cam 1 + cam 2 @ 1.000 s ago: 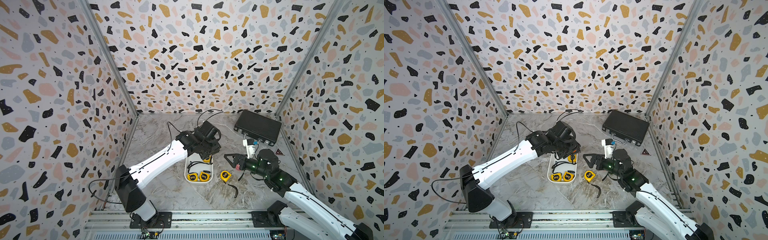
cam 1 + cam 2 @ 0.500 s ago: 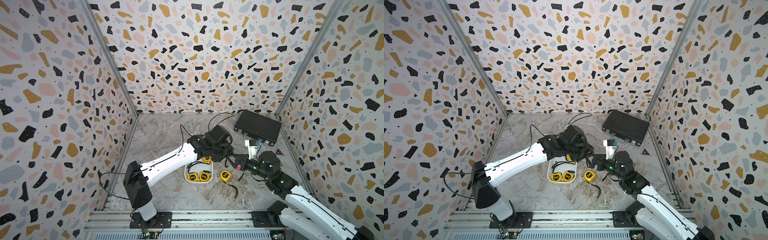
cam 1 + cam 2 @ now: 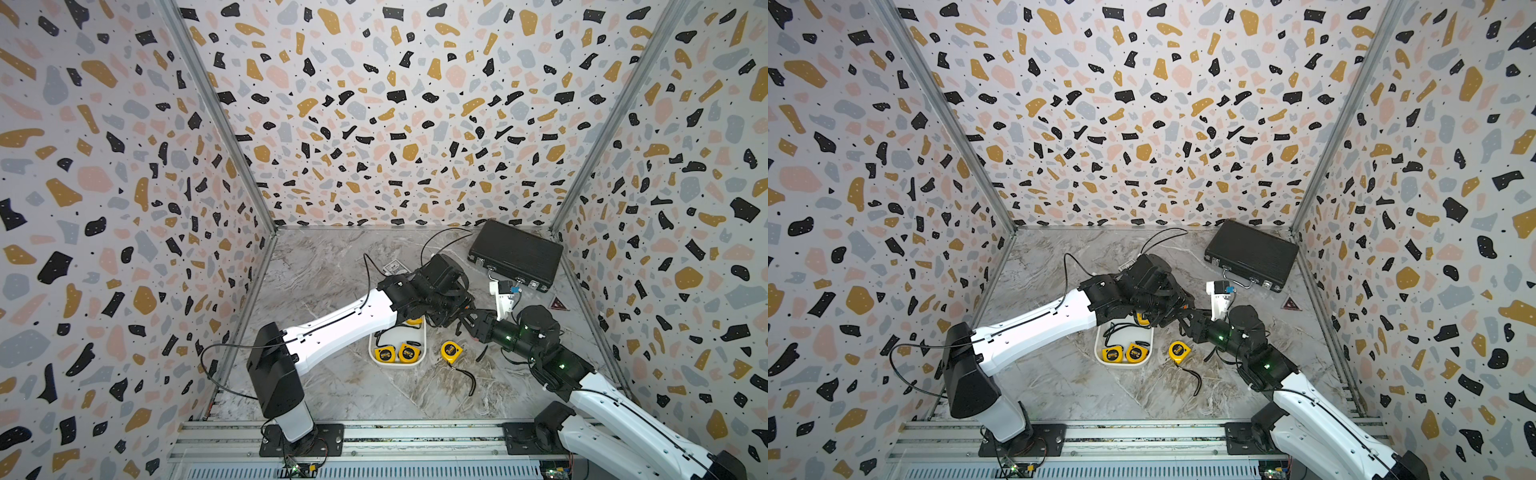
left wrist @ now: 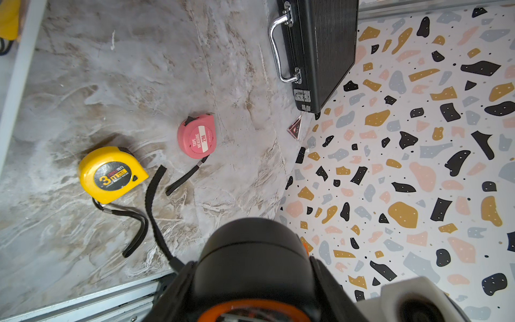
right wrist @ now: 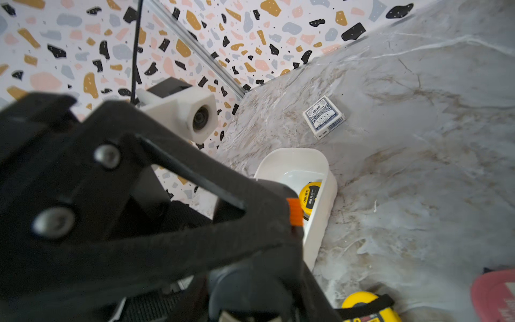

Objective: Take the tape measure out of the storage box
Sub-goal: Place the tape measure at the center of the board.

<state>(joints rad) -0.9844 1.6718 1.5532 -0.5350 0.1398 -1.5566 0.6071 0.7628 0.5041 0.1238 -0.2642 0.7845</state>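
Note:
A black tape measure [image 4: 250, 259] with an orange ring hangs in the air just right of the white storage box [image 3: 397, 364]. My left gripper [image 4: 250, 281] is shut on it. My right gripper [image 5: 255, 292] meets it from the other side, and its fingers press on the same black body [image 5: 250, 290]. In both top views the two grippers touch tip to tip [image 3: 465, 318] [image 3: 1183, 316]. Two yellow tape measures [image 3: 385, 353] [image 3: 408, 352] lie at the box's near end. A third [image 5: 310, 195] lies at its far end, under my left arm.
A yellow tape measure [image 3: 451, 351] with a black strap lies on the table right of the box. A pink one [image 4: 197, 136] lies beyond it, under my right arm. A black briefcase [image 3: 515, 255] stands at the back right, and a card deck [image 5: 323, 117] behind the box.
My left arm swung right from above the box to the right gripper, carrying the black tape measure. The right gripper's wide-open jaws have closed in on it.

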